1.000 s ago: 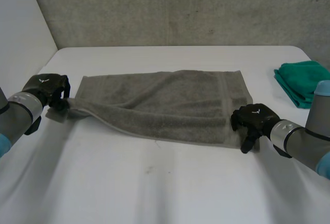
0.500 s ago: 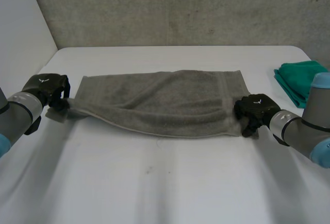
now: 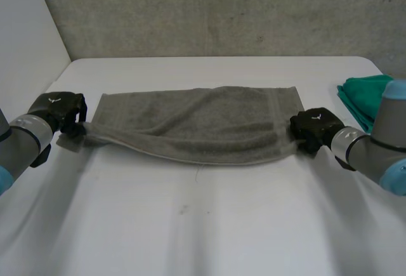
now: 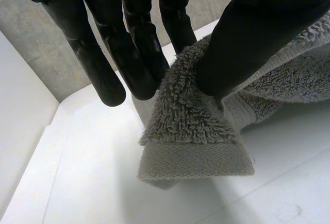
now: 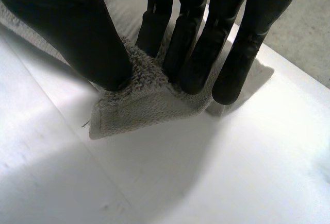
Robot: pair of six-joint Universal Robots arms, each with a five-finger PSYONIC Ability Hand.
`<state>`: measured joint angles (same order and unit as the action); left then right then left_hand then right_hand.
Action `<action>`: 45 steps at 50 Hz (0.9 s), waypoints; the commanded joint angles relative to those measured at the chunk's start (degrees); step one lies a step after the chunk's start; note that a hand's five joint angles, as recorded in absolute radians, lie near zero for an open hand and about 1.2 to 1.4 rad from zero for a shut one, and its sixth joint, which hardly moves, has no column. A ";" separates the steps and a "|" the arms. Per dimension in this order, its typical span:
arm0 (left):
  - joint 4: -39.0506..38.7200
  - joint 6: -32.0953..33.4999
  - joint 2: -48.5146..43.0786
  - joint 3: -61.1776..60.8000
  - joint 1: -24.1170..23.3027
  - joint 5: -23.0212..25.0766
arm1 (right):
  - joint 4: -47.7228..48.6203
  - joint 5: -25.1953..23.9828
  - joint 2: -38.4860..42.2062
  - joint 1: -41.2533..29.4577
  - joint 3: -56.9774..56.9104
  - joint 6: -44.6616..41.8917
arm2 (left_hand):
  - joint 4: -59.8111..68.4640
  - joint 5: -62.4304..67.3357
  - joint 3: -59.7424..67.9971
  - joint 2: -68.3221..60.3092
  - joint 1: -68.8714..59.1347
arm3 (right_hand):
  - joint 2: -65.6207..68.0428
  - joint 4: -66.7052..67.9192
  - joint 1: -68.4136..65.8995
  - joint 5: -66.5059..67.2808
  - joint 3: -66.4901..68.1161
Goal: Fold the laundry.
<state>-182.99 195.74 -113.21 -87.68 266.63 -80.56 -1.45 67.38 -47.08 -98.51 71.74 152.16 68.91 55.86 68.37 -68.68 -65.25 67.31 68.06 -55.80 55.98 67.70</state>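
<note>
A grey towel (image 3: 196,124) is laid lengthways across the middle of a white table (image 3: 203,225), held at both near corners; its far edge lies flat, and its near edge runs from one hand to the other in a shallow curve, with a shadow cast below it.

The left hand (image 3: 58,112) is seen at the towel's left near corner; in the left wrist view the corner (image 4: 191,131) is pinched between the thumb (image 4: 258,33) and the fingers (image 4: 129,44), so the hand is clamped on the towel; the hemmed tip of the corner hangs below the fingertips, clear of the table, with a shadow under it.

The right hand (image 3: 315,127) is seen at the towel's right near corner; in the right wrist view the corner (image 5: 139,105) is gripped between the thumb (image 5: 77,33) and the fingers (image 5: 206,38), so this hand too is closed on the towel; the hemmed tip sticks out past the fingertips; whether it touches the table cannot be told.

The 2 hands are set well apart, at the towel's opposite short ends, and the cloth between them is lightly rumpled, with soft folds along its length.

A green cloth (image 3: 365,98) is seen folded near the table's right edge, beyond the right hand and apart from the towel; a grey wall (image 3: 222,9) stands behind the table.
</note>
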 commanded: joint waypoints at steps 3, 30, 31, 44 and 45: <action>0.27 0.00 0.97 -1.26 -0.14 0.05 | -18.66 -4.62 -8.90 0.51 -0.99 -2.12 | 11.09 14.14 11.63 -11.32 -14.75 | 12.69 11.94 -24.20 14.02 12.30; 31.38 26.27 29.36 -22.88 4.42 5.50 | -51.64 -8.84 -35.98 18.61 18.96 -41.60 | 11.09 14.14 11.63 -11.32 -14.75 | 12.69 11.94 -24.20 14.02 12.30; 30.95 26.27 29.36 -22.89 4.86 6.02 | -51.02 -9.37 -35.98 18.62 18.96 -41.16 | 11.09 14.14 11.63 -11.32 -14.75 | 12.69 11.94 -24.20 14.02 12.30; 11.62 14.87 6.03 -6.13 -0.13 6.65 | -28.88 -1.83 -16.39 8.43 4.74 -20.24 | 11.09 14.14 11.63 -11.32 -14.75 | 12.69 11.94 -24.20 14.02 12.30; 11.00 13.98 4.59 -5.06 -0.32 6.21 | -28.00 -0.42 -15.25 7.46 3.42 -19.71 | 11.09 14.14 11.63 -11.32 -14.75 | 12.69 11.94 -24.20 14.02 12.30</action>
<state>-165.61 217.58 -97.00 -101.97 269.62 -72.71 -36.00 60.07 -70.49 -84.78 83.25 126.13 68.91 55.86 68.37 -68.68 -65.25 67.31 68.07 -55.80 56.81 67.70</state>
